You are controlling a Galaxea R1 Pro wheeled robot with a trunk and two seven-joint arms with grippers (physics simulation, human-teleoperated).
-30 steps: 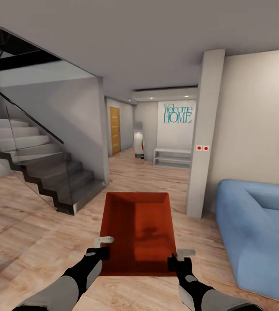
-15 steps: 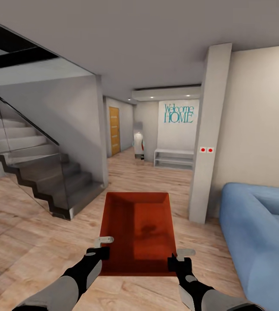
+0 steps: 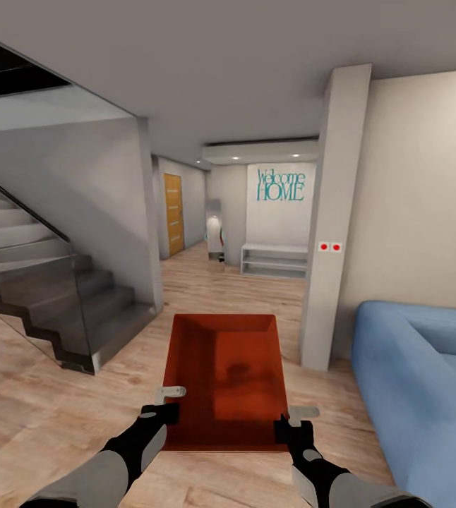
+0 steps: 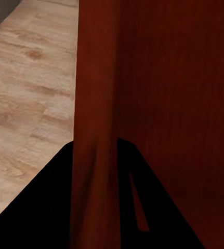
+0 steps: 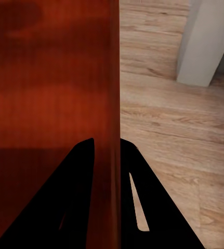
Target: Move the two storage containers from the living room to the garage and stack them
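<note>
Nearest the robot, the left end effector (image 3: 163,409) and the right end effector (image 3: 289,423) each pinch a side wall of one orange-red storage container (image 3: 224,377), near its closest corners, holding it level above the light wood-plank floor (image 3: 37,416). In the left wrist view the left end effector's two dark fingers (image 4: 44,207) sit on either side of the container's thin wall (image 4: 93,129), closed against it; in the right wrist view the right end effector's fingers (image 5: 78,197) straddle the opposite wall (image 5: 114,104) the same way. The container is open-topped and reaches forward from the end effectors, its far wall pointing toward the hallway. To the right, close by, a blue sofa (image 3: 426,381) fills the lower right corner, well apart from the container. Just beyond the container's far right corner stands a pale square pillar (image 3: 330,219) carrying two red-dotted switches (image 3: 330,247). To the left, a dark staircase (image 3: 80,310) with a glass balustrade climbs away; its lowest step lies near the container's far left side, with bare floor between. Between staircase wall and pillar the plank floor runs on into a corridor. Farther back are a low white shelf (image 3: 275,259), a wooden door (image 3: 174,214) on the left wall, and teal "Welcome HOME" lettering (image 3: 280,185) on the end wall.
</note>
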